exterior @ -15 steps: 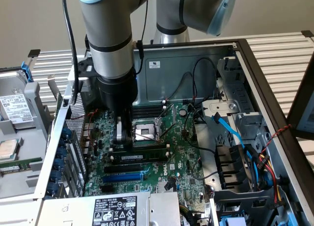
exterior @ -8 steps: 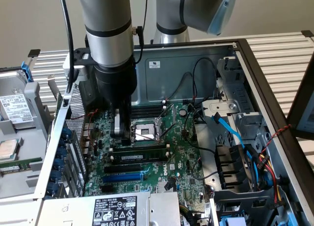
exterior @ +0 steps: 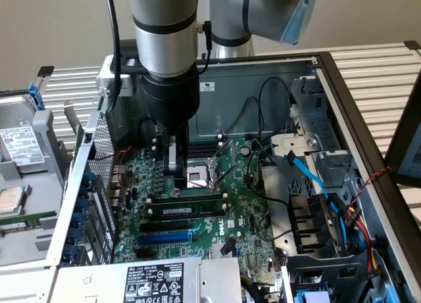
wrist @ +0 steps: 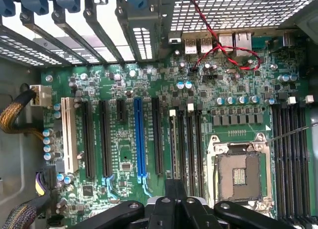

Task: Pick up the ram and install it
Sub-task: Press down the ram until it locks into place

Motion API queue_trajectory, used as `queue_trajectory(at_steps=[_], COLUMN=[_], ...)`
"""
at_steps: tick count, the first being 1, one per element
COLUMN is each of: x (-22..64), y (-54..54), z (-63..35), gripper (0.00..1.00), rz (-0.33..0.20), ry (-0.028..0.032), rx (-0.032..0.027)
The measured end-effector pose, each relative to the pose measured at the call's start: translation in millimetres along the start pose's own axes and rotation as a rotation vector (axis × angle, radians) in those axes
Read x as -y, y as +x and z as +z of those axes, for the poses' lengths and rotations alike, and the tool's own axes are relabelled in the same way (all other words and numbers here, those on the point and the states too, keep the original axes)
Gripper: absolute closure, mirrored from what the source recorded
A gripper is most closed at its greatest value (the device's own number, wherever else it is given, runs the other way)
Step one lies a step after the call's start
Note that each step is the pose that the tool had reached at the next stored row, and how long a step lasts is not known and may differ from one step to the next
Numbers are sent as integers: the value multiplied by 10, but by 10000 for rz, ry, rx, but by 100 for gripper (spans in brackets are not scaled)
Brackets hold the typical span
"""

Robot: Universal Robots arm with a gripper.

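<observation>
I have the gripper (exterior: 176,163) down inside the open computer case (exterior: 342,86), its fingers pressed fully together and hovering just above the motherboard (exterior: 250,211). In the exterior view the fingertips end right at the ram (exterior: 189,198), the long green stick that lies in its slot beside the processor socket (exterior: 200,175). I can't tell whether the fingers touch its top edge. In the wrist view the closed gripper (wrist: 176,189) points at the group of narrow black memory slots (wrist: 186,139) next to the socket (wrist: 240,174).

Further out on the board I see the long black expansion slots (wrist: 89,139) and the blue slot (wrist: 139,139), with a red and black wire (wrist: 226,49) looping over the rear connectors. To the exterior view's right, a light blue cable (exterior: 309,175) runs past the drive cage (exterior: 316,132).
</observation>
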State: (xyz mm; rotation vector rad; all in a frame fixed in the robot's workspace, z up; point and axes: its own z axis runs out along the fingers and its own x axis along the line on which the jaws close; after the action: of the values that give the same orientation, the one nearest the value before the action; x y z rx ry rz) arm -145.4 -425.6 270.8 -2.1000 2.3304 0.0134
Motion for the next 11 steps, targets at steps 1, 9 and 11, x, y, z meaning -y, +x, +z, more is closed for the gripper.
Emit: queue_trajectory(at_steps=[1,9,11], x=[0,0,0], y=[0,0,0], z=[0,0,0], gripper=[90,90,90], rz=[-26,-271,-327], ry=[0,-3,-4], rx=[1,0,-1])
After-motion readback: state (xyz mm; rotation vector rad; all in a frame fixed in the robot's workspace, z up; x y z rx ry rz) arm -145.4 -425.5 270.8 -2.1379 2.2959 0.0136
